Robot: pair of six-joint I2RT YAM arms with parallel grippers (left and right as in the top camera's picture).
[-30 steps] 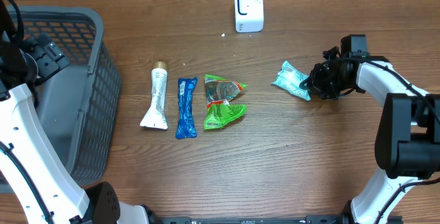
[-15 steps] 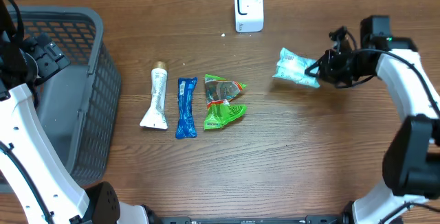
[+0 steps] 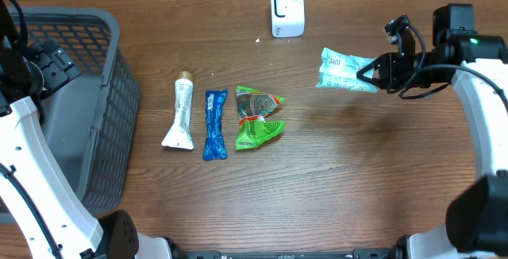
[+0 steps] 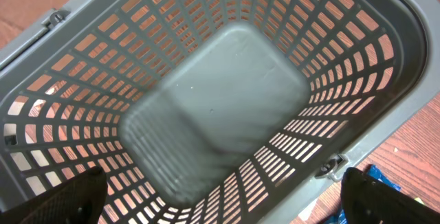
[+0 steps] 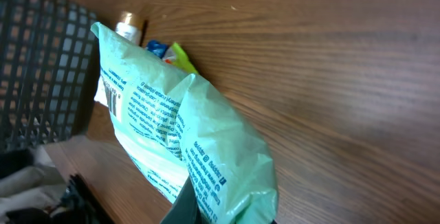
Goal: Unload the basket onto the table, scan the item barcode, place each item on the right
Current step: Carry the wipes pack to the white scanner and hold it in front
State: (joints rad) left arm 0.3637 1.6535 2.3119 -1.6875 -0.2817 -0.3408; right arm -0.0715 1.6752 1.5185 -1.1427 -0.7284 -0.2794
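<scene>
- Right gripper (image 3: pixel 370 74) is clamping one end of the mint-green packet (image 3: pixel 343 70), jaws drawn nearly together on the crimped film.
- Packet is hanging clear of the table (image 3: pixel 333 179), out at about 2 o'clock from the table's centre; its shadow is falling on the wood just toward 6 o'clock.
- Packet is sitting at roughly 4 o'clock from the white scanner (image 3: pixel 286 9), near it but apart; the scanner is standing at the table's 12 o'clock edge.
- In the right wrist view, the packet's printed side is facing the camera.
- Left gripper (image 4: pixel 220 183) is hovering over the grey basket (image 3: pixel 111 92) at 9 o'clock, fingers (image 4: pixel 79 193) spread wide, gripping nothing.
- Lying in a row left of centre: a white tube (image 3: pixel 183 114), a blue sachet (image 3: pixel 215 124) and a green bag (image 3: pixel 256 117), none touched by either arm.
</scene>
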